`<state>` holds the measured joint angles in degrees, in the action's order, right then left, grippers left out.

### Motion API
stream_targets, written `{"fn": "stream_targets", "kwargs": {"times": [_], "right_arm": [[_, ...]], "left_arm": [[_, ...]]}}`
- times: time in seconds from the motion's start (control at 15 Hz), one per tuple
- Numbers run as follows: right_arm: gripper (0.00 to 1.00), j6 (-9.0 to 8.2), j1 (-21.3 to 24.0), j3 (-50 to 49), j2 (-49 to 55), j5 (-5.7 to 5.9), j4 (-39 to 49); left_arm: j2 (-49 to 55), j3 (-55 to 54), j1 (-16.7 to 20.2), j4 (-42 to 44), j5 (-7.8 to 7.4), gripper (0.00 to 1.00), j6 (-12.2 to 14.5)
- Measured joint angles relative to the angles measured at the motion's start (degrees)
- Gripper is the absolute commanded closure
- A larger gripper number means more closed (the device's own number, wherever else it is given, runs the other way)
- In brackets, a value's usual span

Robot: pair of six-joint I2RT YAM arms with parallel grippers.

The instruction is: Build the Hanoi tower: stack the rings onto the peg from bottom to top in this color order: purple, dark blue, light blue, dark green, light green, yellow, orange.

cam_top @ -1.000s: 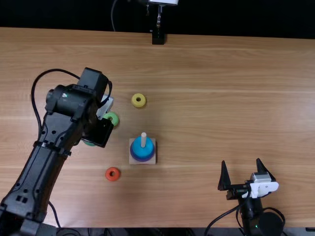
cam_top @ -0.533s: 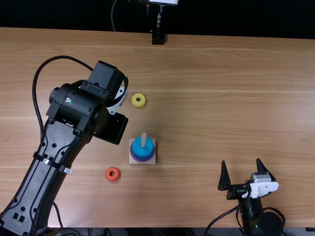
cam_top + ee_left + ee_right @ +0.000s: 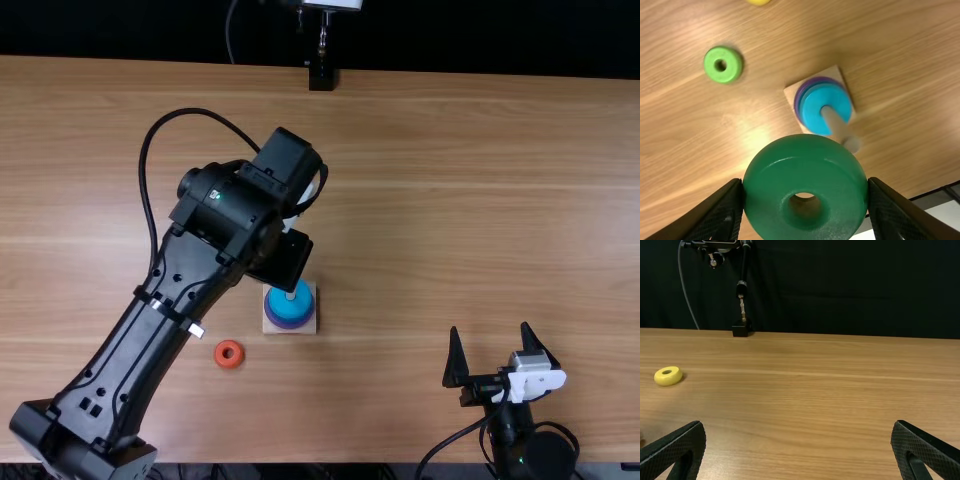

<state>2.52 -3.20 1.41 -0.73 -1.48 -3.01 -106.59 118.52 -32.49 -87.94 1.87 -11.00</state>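
Observation:
My left gripper (image 3: 283,258) is above the back part of the peg's square base (image 3: 272,325). In the left wrist view, the left gripper (image 3: 805,195) is shut on a dark green ring (image 3: 805,155), held in front of the wooden peg (image 3: 836,124). A light blue ring (image 3: 816,106) lies uppermost around the peg, over a blue edge and a wider purple ring (image 3: 798,101). The light green ring (image 3: 722,65) and yellow ring (image 3: 759,1) lie loose, as does the orange ring (image 3: 229,354). My right gripper (image 3: 489,328), in its wrist view the gripper (image 3: 798,427), is open and holds nothing.
The left arm (image 3: 185,290) stretches across the left half of the table (image 3: 450,200), with a cable looping beside it. A black stand (image 3: 321,76) is at the table's far edge. The yellow ring (image 3: 668,375) lies well away from the right gripper.
The left arm has swung rightward from the left side of the table toward the peg, now covering the yellow ring and part of the base from above. The right arm has stayed still.

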Motion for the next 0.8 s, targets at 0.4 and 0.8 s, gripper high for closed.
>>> {"fn": "stream_targets", "kwargs": {"times": [0.4,0.8], "right_arm": [[0.0,-0.04,0.0,0.0,0.0,0.0,0.0],[0.0,-0.02,0.0,0.0,0.0,0.0,0.0]], "left_arm": [[-2.0,2.2,-2.4,0.0,-0.17,1.0,-2.4],[-3.6,2.2,-2.6,0.0,-0.17,1.0,-3.0]]}}
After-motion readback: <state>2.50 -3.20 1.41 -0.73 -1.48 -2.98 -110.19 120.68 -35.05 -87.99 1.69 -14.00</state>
